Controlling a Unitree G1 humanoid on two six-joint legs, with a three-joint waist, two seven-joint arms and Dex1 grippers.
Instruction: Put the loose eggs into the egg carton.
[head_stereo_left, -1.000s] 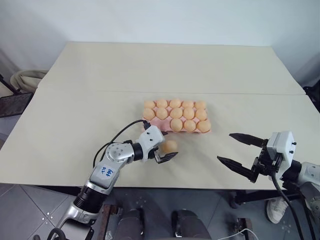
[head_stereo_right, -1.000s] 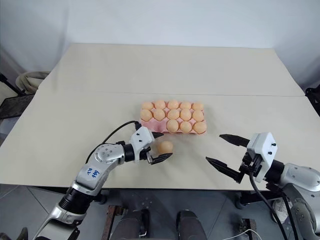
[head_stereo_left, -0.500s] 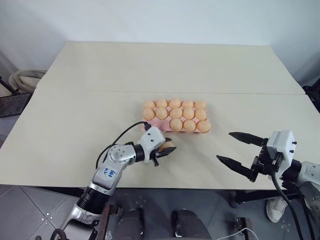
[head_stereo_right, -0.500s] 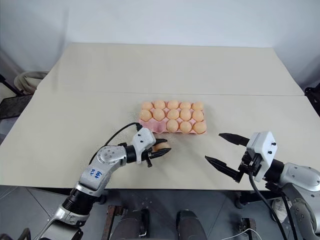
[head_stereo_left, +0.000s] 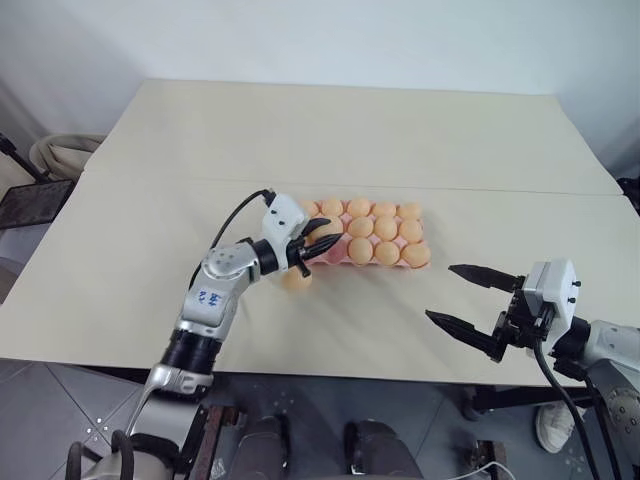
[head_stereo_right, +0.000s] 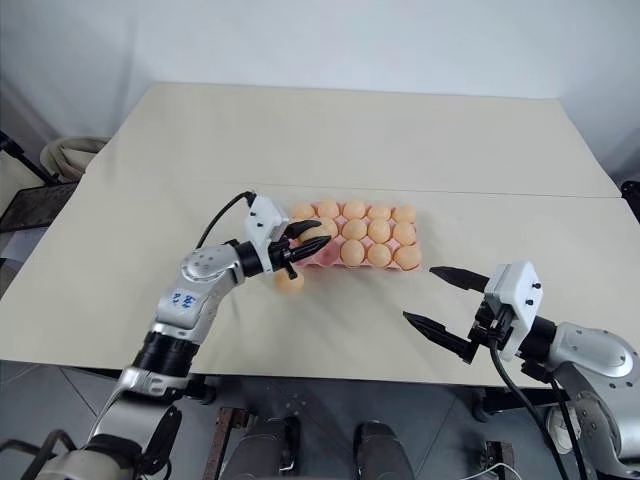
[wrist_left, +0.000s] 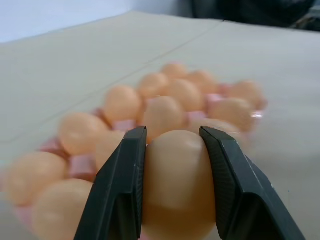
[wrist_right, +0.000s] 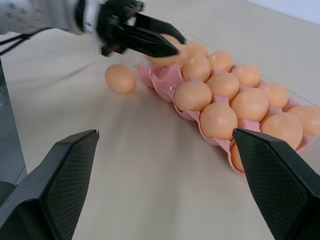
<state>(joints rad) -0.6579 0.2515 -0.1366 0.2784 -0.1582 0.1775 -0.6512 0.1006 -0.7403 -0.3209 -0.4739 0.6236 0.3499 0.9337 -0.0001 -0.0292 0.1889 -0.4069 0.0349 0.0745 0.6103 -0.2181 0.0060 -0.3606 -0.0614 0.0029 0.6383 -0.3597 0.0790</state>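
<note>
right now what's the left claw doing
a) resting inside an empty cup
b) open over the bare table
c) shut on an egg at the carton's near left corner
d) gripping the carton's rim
c: in the left wrist view the left claw has both fingers pressed against an egg, held at the near left corner of the egg carton.

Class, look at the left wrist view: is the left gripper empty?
No. The left gripper is shut on an egg, which sits clamped between its two black fingers, in front of the egg carton.
</note>
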